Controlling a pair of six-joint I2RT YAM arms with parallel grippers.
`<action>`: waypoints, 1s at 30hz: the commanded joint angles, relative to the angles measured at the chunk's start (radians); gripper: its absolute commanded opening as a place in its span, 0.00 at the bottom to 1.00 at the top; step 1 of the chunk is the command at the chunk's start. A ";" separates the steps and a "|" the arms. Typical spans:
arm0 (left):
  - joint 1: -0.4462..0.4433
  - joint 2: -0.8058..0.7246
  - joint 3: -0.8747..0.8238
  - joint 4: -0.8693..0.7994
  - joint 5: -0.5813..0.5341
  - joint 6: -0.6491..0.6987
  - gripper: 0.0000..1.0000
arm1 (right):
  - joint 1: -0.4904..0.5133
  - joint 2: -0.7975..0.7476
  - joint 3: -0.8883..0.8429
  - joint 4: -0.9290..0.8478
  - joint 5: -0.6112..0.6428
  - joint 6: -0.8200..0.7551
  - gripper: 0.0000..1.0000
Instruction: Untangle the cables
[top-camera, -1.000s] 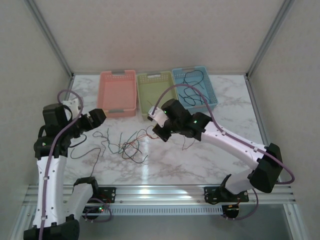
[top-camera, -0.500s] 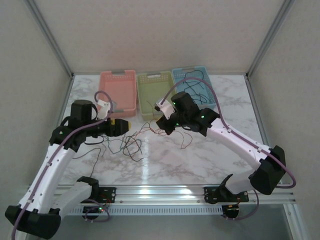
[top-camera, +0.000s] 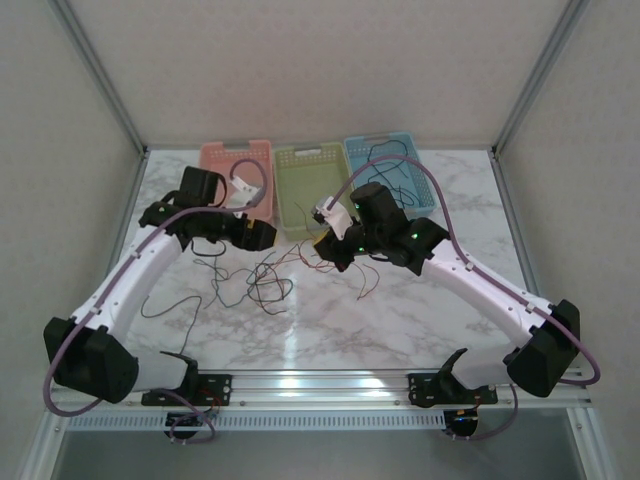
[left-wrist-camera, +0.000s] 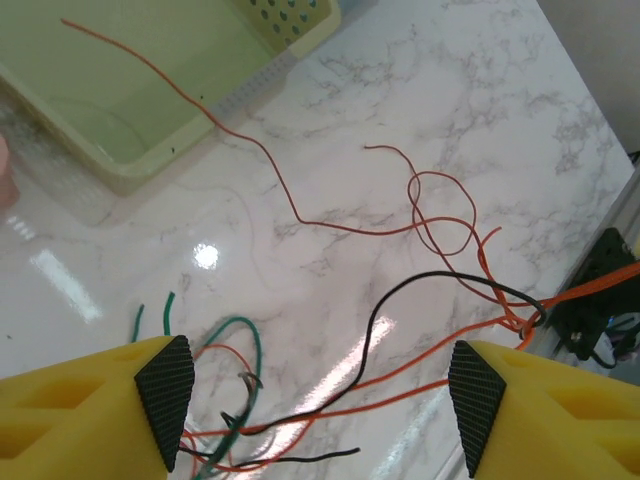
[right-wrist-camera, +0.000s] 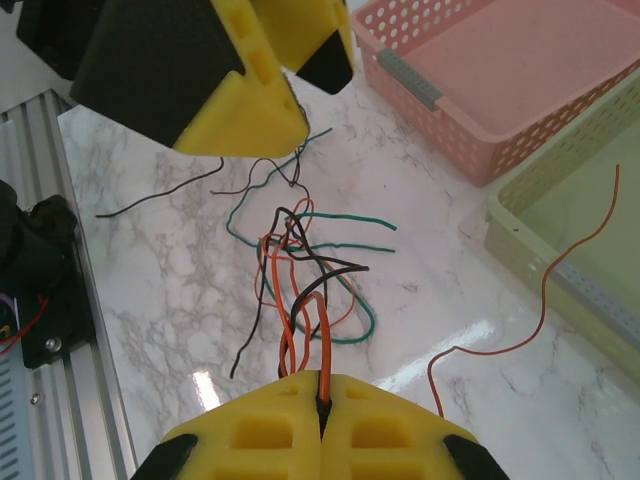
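From the right wrist camera I see the right gripper (right-wrist-camera: 322, 402) nearest, its yellow fingers pressed together on orange and black strands of the cables (right-wrist-camera: 300, 265). The strands run up out of the closed tips into a loose knot of orange, black and green on the marble table (right-wrist-camera: 170, 300). The overhead view cannot resolve this pinch; there the right gripper (top-camera: 328, 252) is just a dark head over the wires.

The left wrist camera shows the left gripper (left-wrist-camera: 320, 402) with its fingers wide apart and nothing between them. Below it lie cables (left-wrist-camera: 440, 215) — an orange loop, a black curve and green ends.

The right wrist camera also catches the left gripper (right-wrist-camera: 230, 90) from outside, hanging just beyond the knot.

Both wrist views show a single orange strand trailing over the rim of the green basket (left-wrist-camera: 150, 170), (right-wrist-camera: 560, 265). From above it is too thin to follow.

Overhead, the cables (top-camera: 255, 285) sprawl mid-table between the two arms. The left gripper (top-camera: 262, 235) hovers near the front of the pink basket (top-camera: 225, 160). Beyond stand the green basket (top-camera: 310, 153) and the blue basket (top-camera: 425, 195), which holds a black cable (top-camera: 383, 152).

Compared with a second ago, the left arm has swung in from the table's left side toward the tangle, while the right gripper has shifted only slightly — toward the baskets.
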 joint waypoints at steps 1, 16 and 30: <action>-0.017 0.011 0.023 -0.028 0.073 0.219 0.72 | -0.004 -0.008 -0.010 0.010 -0.029 -0.019 0.00; -0.099 0.184 0.064 -0.067 0.118 0.426 0.73 | -0.005 -0.016 -0.015 -0.001 -0.027 -0.027 0.00; -0.146 0.232 0.039 -0.073 0.092 0.438 0.64 | -0.005 -0.025 -0.012 -0.011 -0.022 -0.030 0.00</action>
